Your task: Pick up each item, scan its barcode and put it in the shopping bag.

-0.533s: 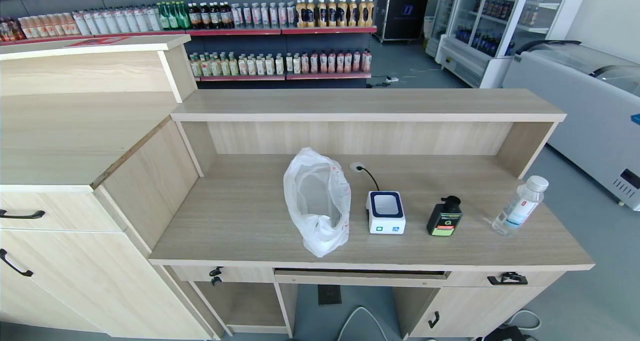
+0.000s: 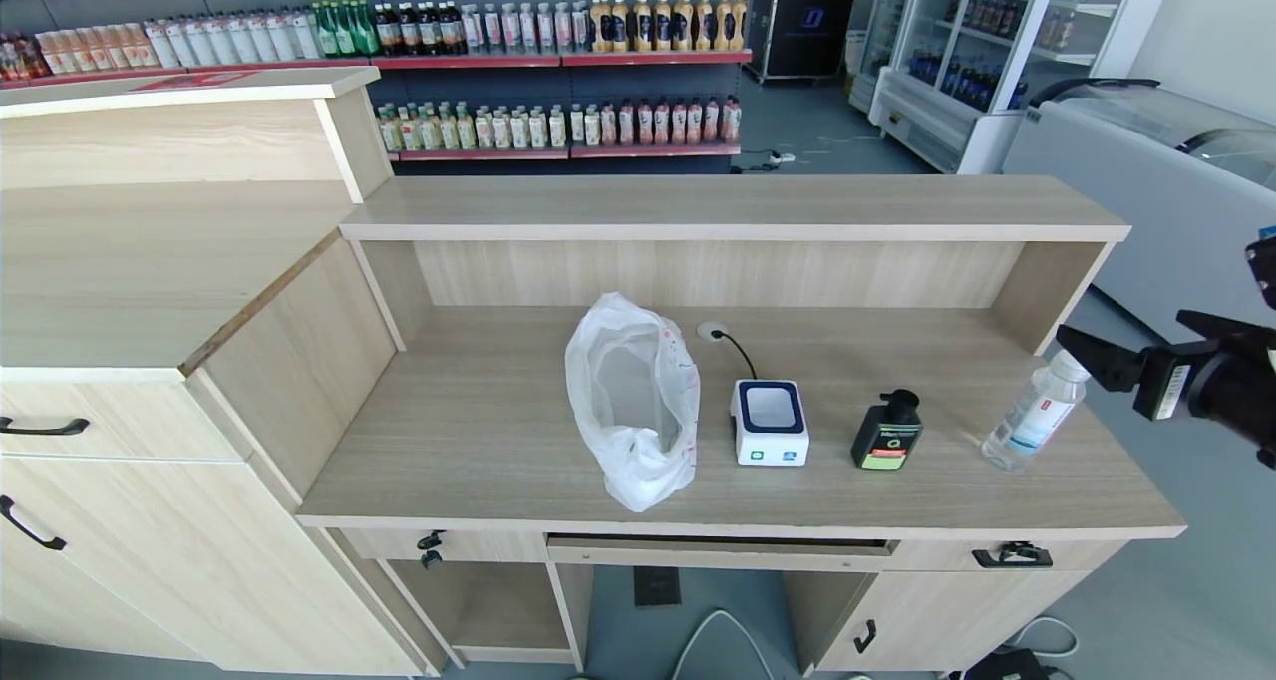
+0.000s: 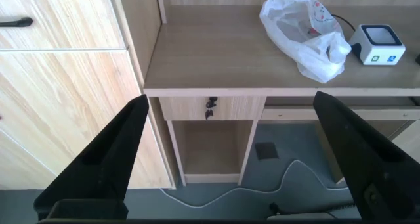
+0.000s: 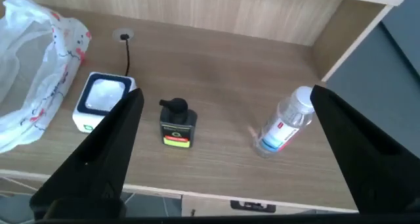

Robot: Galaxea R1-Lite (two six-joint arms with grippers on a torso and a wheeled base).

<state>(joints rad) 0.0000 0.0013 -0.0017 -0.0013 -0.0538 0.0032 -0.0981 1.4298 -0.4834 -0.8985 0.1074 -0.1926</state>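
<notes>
Right gripper (image 2: 1121, 329): jaws spread wide, nothing in them, hanging just off the right end of the pale wood checkout counter (image 2: 478, 431), near the clear plastic water bottle w/ white cap (image 2: 1032, 411). Left gripper (image 3: 231, 98): also released & empty, low out front of the counter's left part. We judge the bottle is first up, as it's the nearest. We'd come in level from the side, w/ the jaws astride its body below the shoulder, and squeeze softly since thin plastic will prob. flex. The bottle stands near the right end & front edge, so a nudge could send it off. The upright side panel (image 2: 1057, 291) is close behind, but there's open room toward the dark pump bottle w/ green-red label (image 2: 887, 433). We'd lift clear over that to the white box scanner w/ dark-rimmed window (image 2: 769, 423). The thin white plastic shopping bag (image 2: 633, 401) slumps just beyond.
</notes>
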